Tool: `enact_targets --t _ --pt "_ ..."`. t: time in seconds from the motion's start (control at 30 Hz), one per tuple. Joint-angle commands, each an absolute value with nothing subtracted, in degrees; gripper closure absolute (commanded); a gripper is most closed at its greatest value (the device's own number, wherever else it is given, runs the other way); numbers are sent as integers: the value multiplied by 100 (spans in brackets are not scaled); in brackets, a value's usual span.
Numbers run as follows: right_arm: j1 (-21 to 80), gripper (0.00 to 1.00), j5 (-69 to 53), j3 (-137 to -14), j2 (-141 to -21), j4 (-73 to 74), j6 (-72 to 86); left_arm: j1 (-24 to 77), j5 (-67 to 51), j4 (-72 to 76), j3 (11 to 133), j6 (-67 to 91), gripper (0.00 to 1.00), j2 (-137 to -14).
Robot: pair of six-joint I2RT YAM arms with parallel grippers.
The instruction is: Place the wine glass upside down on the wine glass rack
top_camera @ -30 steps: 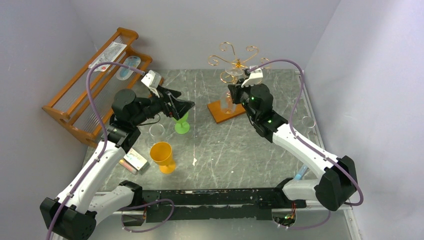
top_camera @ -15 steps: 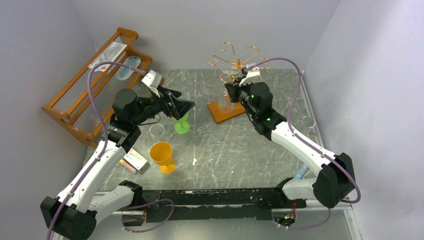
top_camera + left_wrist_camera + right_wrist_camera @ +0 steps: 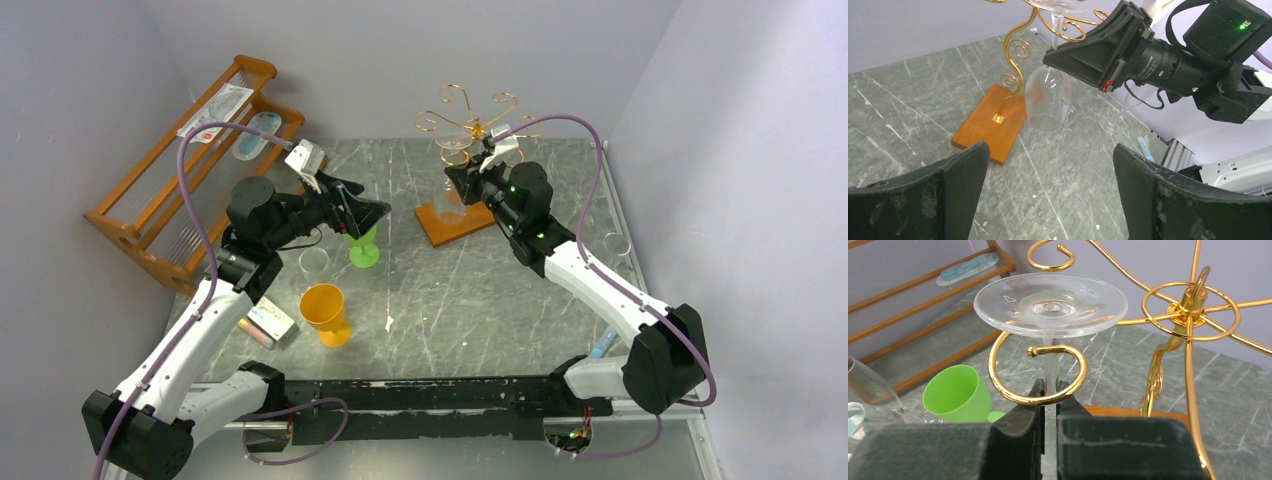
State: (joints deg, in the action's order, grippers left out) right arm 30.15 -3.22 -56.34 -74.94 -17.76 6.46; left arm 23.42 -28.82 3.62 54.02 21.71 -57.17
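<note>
Because the inverted wine glass (image 3: 1050, 305) looks light, brittle and slick, its thin stem seems the safest hold; the right gripper (image 3: 1049, 407) pinches it there, by the single wine glass rack (image 3: 1193, 302) near the desk's far edge. Left gripper (image 3: 1050, 170) gapes empty. Also one green goblet (image 3: 364, 248), one orange goblet (image 3: 325, 312), three spare clear glasses (image 3: 314, 262).

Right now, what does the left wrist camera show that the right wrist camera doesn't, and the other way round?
Only the left wrist view shows the bowl of the wine glass, hanging mouth down beside the rack, framed by the open left gripper. Only the right wrist view shows the glass's whole round foot over a gold curl, plus a green cup and an orange shelf. Both show the glass, the gold rack and the grey table.
</note>
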Motion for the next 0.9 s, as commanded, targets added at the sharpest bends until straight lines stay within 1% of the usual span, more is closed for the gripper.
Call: enact_targets --t 0.0,0.37,0.87 --pt "2885 100 -795 -5622 -7487 -2200 580 2347 -2979 515 5528 2179 3 -5761" --pt "2786 100 -1482 -5576 -7465 -2098 432 2347 -2945 495 5522 2153 3 -5766" --pt "2761 100 -1570 -5142 -6907 -2203 330 2346 -2962 541 5502 2205 3 -5789"
